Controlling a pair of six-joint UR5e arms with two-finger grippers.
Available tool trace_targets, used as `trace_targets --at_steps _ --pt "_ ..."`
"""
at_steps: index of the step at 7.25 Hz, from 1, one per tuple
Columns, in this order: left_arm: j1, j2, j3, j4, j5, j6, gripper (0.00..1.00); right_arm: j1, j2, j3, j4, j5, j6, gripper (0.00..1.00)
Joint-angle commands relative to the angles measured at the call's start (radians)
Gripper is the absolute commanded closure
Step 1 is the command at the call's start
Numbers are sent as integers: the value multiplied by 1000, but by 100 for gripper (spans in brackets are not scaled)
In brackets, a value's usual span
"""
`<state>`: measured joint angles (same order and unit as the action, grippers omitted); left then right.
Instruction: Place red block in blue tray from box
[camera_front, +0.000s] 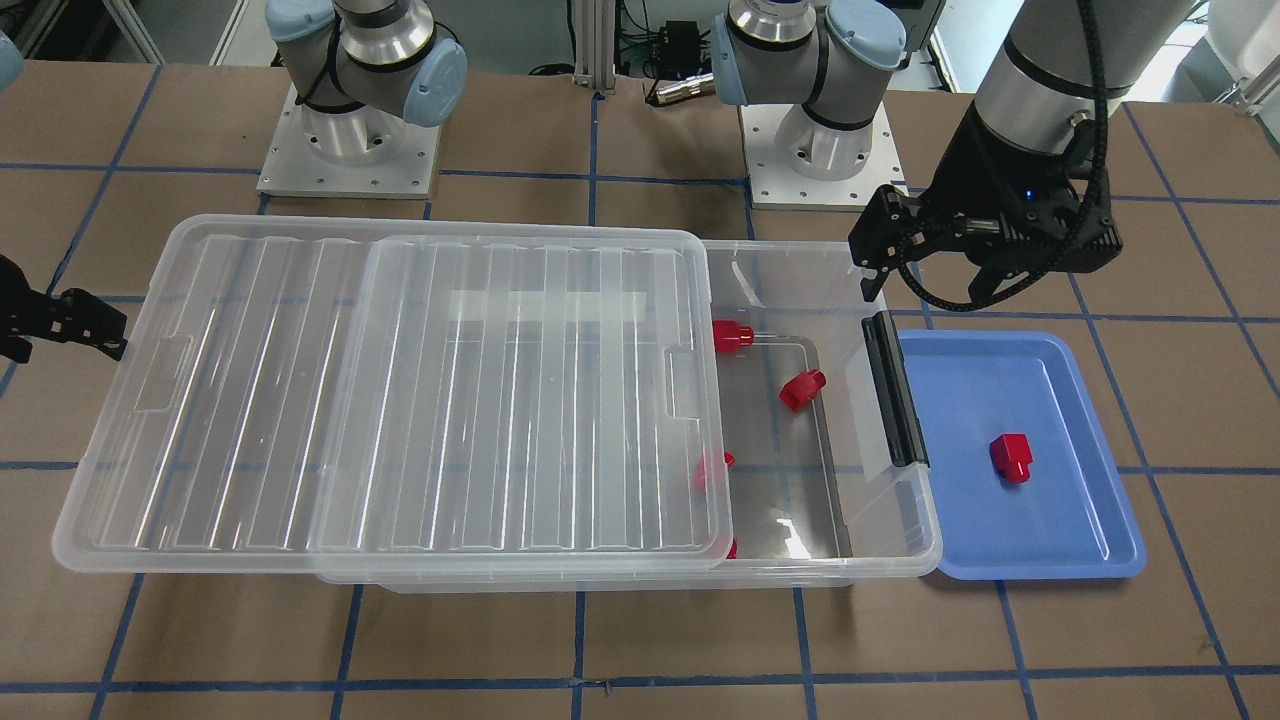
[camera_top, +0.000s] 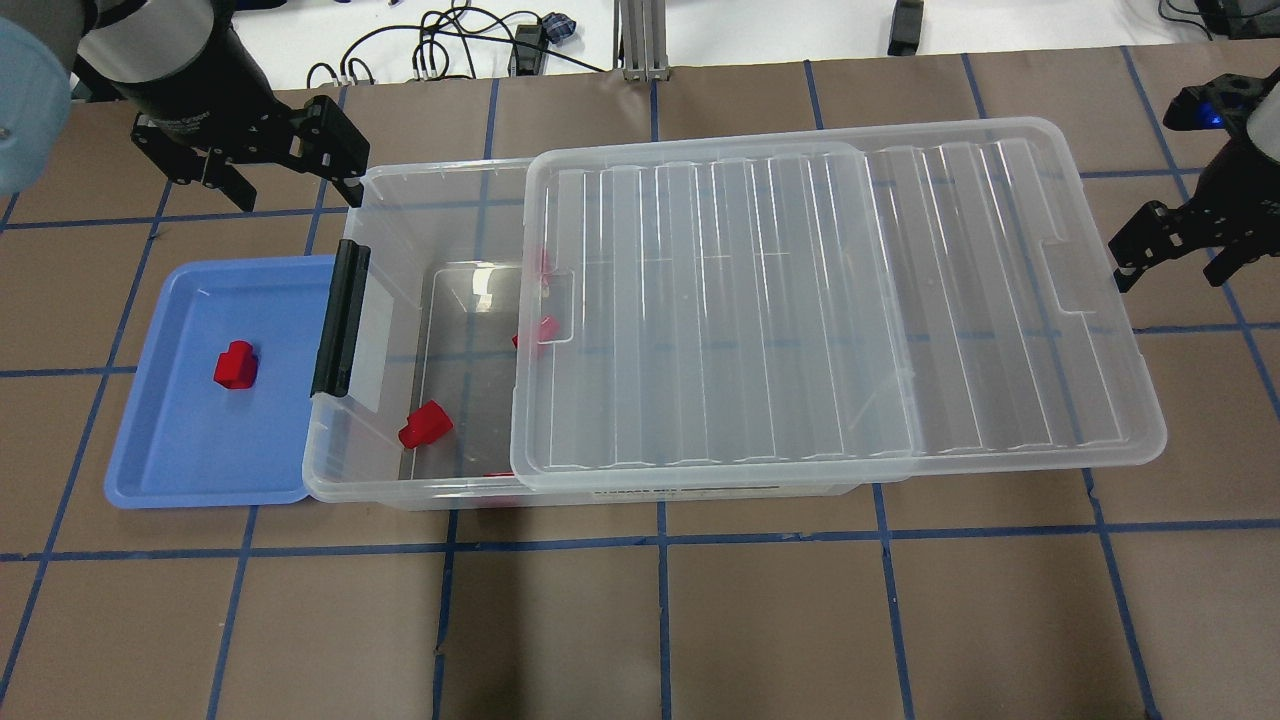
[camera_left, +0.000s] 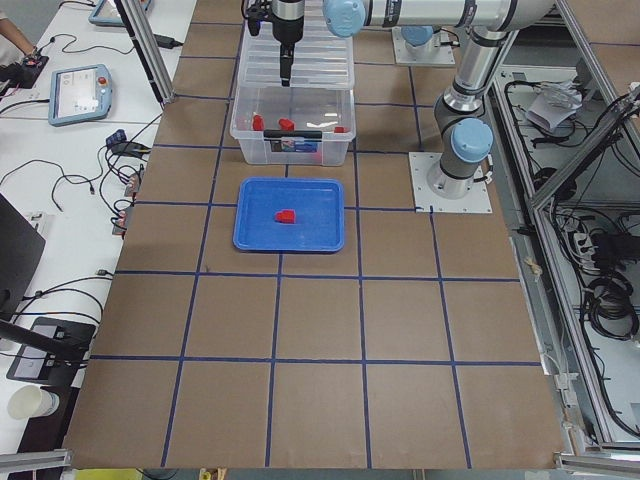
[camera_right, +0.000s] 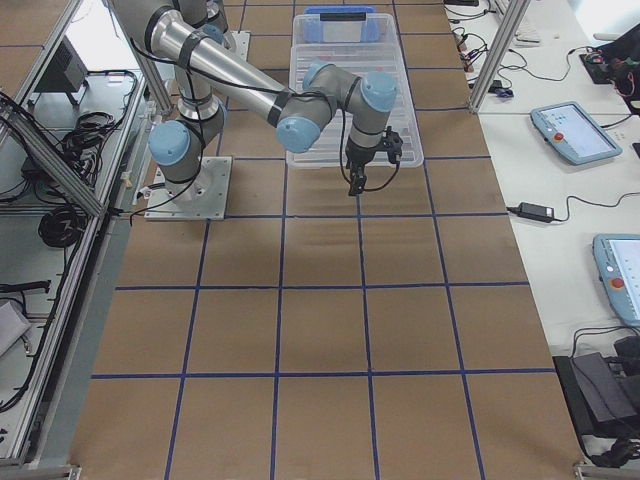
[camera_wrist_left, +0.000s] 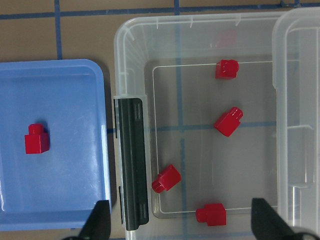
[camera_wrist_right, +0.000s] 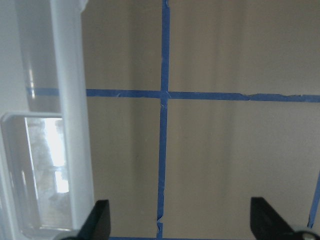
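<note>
Red block (camera_wrist_left: 37, 139) lies in blue tray (camera_wrist_left: 75, 200), clear of rim: task not done, lid still open. Four like blocks (camera_wrist_left: 228, 121) lie in box (camera_wrist_left: 131, 60) (uncovered end). Lid (camera_top: 800, 300) sits shifted aside; contents beneath hard to read. Left gripper (camera_top: 292, 190) spread, empty, over box's far corner. Right gripper (camera_top: 1172, 272) spread, empty, off lid's end.

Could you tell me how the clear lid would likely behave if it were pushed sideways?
The lid looks like thin ribbed plastic, so probably light and slightly flexible. It lies slid partway off the box, so it should slide easily. One end overhangs, so pushed further it may tip off.
</note>
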<state>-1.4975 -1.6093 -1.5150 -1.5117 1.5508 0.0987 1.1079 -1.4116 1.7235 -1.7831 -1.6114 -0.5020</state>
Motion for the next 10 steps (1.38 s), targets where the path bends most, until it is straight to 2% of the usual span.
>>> trace_targets --at_steps 1,4,8,10 --pt "-7 6 -5 -1 -5 -2 0 36 0 5 1 20 5 0" --pt "-7 -1 -4 -5 -5 1 0 53 -9 33 1 54 65 0" --pt "-6 8 -4 -8 -1 1 0 197 -9 37 -9 54 278 0" --pt "-7 6 -4 -7 -3 -2 0 236 -7 37 -10 56 328 0"
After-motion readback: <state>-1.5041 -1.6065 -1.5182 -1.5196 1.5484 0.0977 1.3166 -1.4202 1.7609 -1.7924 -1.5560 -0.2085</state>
